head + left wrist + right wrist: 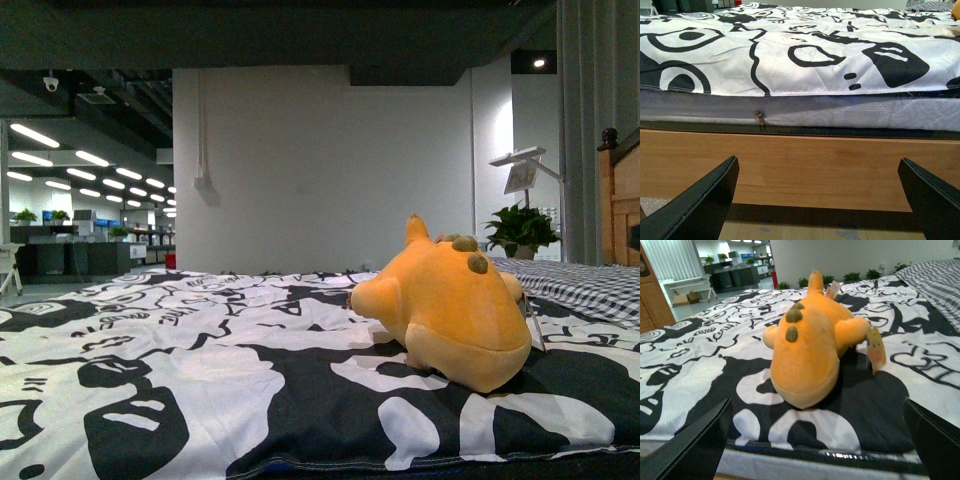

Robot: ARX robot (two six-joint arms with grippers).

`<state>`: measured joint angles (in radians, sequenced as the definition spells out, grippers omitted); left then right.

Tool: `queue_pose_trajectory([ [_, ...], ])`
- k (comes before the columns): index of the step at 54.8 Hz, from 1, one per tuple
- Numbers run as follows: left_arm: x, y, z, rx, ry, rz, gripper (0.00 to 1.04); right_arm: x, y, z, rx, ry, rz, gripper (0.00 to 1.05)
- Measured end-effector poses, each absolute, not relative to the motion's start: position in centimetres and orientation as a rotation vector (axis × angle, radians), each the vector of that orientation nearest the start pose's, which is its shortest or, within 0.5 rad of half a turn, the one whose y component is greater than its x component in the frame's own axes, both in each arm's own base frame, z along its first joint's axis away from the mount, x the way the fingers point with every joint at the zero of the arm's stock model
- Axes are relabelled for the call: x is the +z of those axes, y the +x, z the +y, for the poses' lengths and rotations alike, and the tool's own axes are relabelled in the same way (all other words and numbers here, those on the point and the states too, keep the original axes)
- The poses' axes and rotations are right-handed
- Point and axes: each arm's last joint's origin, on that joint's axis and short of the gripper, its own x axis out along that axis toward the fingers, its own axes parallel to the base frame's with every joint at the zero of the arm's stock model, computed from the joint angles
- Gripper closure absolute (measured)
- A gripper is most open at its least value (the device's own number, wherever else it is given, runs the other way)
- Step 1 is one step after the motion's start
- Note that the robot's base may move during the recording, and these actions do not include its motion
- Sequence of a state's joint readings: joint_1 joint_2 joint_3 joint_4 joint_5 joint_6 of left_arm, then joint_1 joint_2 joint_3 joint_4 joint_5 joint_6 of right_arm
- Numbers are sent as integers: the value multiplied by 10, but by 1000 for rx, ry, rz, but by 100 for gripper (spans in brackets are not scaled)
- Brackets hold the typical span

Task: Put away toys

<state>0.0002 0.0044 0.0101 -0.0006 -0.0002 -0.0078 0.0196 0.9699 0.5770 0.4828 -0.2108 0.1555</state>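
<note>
An orange-yellow plush animal (450, 310) with dark brown spots lies on the black-and-white patterned bedspread (200, 370), right of the middle. It also shows in the right wrist view (810, 347), with a paper tag (876, 347) at its side. My right gripper (820, 450) is open and empty, a short way off from the plush at the bed's near edge. My left gripper (817, 200) is open and empty, low in front of the wooden bed frame (800, 165), below the mattress. Neither gripper shows in the front view.
A checked pillow or sheet (590, 285) lies at the bed's far right beside a wooden headboard (620, 200). A potted plant (520, 232) stands behind. A mattress zipper (760, 119) shows above the frame. An office area lies beyond the bed at the left.
</note>
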Motion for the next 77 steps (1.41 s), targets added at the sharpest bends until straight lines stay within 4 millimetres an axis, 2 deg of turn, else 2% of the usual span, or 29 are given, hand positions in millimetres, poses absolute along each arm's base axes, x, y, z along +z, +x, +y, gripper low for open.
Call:
queue_pose_trajectory([
  [4,167,97,0,0,-8,-6,6,303,240,25,249,118,-61,0],
  [15,167,97,0,1,-8,-5,6,324,289,51,232,63,-42,0],
  [27,167,97,0,0,-8,-6,6,348,342,65,158,9,-11,0],
  [45,167,97,0,0,-8,-6,6,350,390,66,79,18,54,0],
  [62,167,97,0,0,-8,-5,6,347,415,80,72,-31,69,0],
  [71,167,97,0,0,-8,-5,6,332,425,81,50,-89,95,0],
  [77,167,97,0,0,-8,-6,6,314,430,72,29,-106,131,0],
])
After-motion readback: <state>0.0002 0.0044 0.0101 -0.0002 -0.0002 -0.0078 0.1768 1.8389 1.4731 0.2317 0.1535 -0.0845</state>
